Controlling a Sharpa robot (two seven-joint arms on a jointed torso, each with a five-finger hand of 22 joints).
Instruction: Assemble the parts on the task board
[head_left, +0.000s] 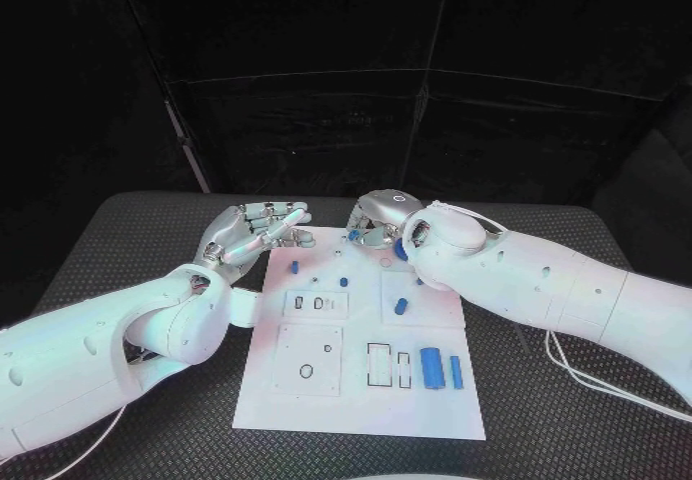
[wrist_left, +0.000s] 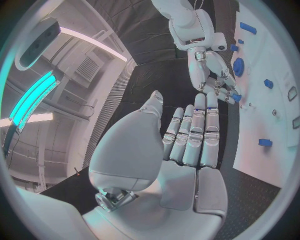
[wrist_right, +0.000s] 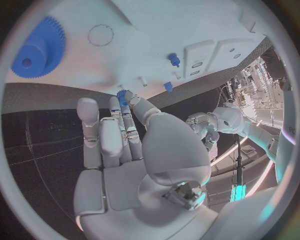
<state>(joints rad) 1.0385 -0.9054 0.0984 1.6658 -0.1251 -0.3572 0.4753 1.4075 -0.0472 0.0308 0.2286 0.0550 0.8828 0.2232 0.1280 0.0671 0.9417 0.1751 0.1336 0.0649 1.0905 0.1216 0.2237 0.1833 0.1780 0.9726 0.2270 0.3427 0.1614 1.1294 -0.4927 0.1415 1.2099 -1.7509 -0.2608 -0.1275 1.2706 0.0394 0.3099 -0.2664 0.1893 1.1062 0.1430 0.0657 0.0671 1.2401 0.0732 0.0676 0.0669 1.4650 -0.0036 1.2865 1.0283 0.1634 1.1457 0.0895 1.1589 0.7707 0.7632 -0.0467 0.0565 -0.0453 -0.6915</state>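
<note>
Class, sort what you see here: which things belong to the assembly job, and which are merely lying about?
Belong to the job: task board; large blue gear; small blue gear, pinched by the right hand; blue cylinder; blue bar; left hand, holding nothing.
Lying about: white cable on the black table.
</note>
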